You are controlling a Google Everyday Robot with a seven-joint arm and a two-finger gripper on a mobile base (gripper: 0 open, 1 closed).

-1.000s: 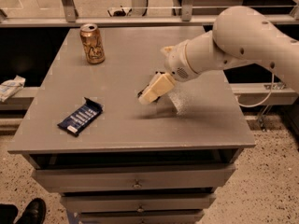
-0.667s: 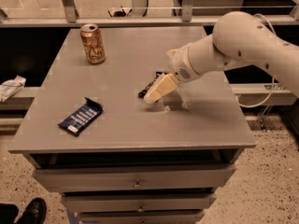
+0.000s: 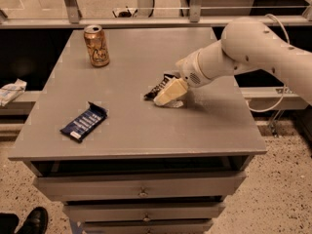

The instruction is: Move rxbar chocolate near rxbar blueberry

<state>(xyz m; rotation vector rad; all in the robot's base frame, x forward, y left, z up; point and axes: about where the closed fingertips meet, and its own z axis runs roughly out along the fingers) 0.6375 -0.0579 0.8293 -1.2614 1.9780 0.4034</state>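
Claw [image 3: 166, 93] sits low over the middle of the counter [image 3: 146, 135], closing on the black snack bar [image 3: 157, 87], which tilts out to its left. Blue snack bar [image 3: 84, 122] lies flat, well apart, front left. Can [image 3: 96, 45] stands upright, back left.

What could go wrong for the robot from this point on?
The black-wrapped snack bar lies by the open claw on the middle of the grey table. If it is caught only by one end, it might twist or slip out on the way. The blue-wrapped snack bar lies close to the front left edge, so a clumsy set-down could nudge it off.
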